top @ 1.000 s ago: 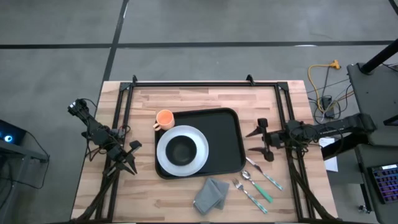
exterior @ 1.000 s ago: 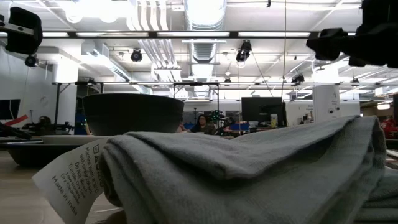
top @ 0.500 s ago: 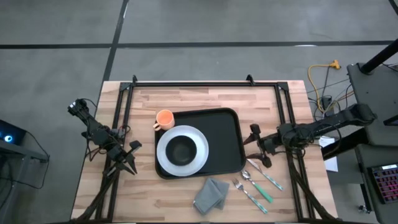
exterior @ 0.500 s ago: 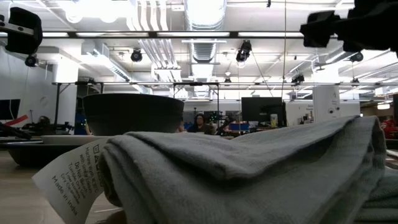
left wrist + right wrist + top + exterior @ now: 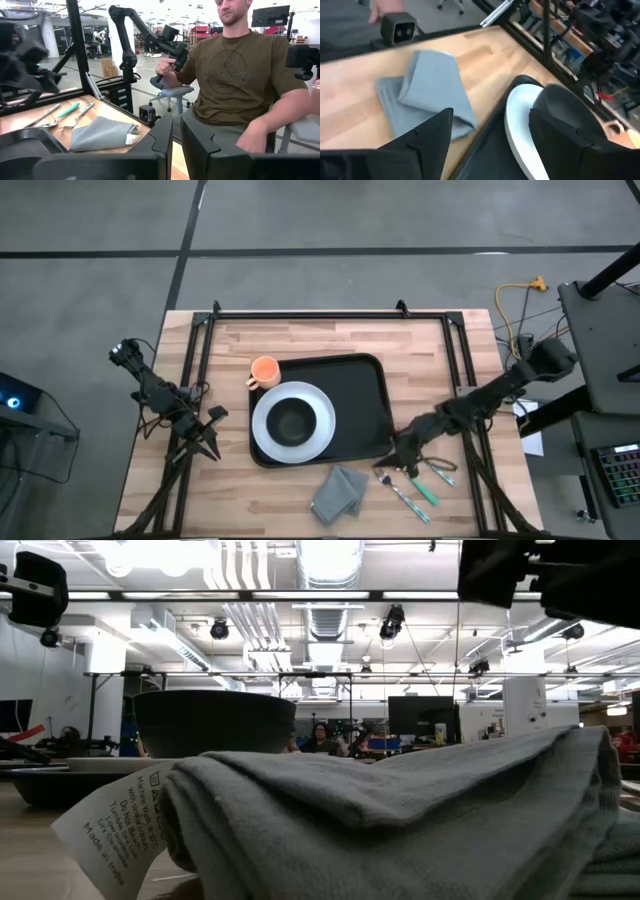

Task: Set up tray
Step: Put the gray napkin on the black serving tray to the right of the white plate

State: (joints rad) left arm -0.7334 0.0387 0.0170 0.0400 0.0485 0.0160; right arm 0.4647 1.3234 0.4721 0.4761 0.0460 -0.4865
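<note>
The black tray (image 5: pixel 365 400) lies mid-table and carries a white plate (image 5: pixel 262 430) with a dark bowl (image 5: pixel 292 422) on it. An orange cup (image 5: pixel 264 370) stands at the tray's far left corner. My right gripper (image 5: pixel 398 462) hovers open over the tray's near right corner, beside the cutlery (image 5: pixel 418 486). In the right wrist view its fingers (image 5: pixel 425 142) frame the tray's rim (image 5: pixel 492 117), with the folded grey napkin (image 5: pixel 427 95) beyond. My left gripper (image 5: pixel 203 442) waits shut at the table's left side.
The grey napkin (image 5: pixel 340 492) lies on the wood near the table's near edge, left of the green-handled cutlery. A black frame (image 5: pixel 300 313) runs along the far and side edges. A person (image 5: pixel 240 75) sits beyond the near edge.
My right gripper has swung from the right of the tray toward the table's near edge and leftward, ending over the tray's near right corner by the cutlery. Its arm has stretched out slanting across the right rail. Nothing on the table has moved.
</note>
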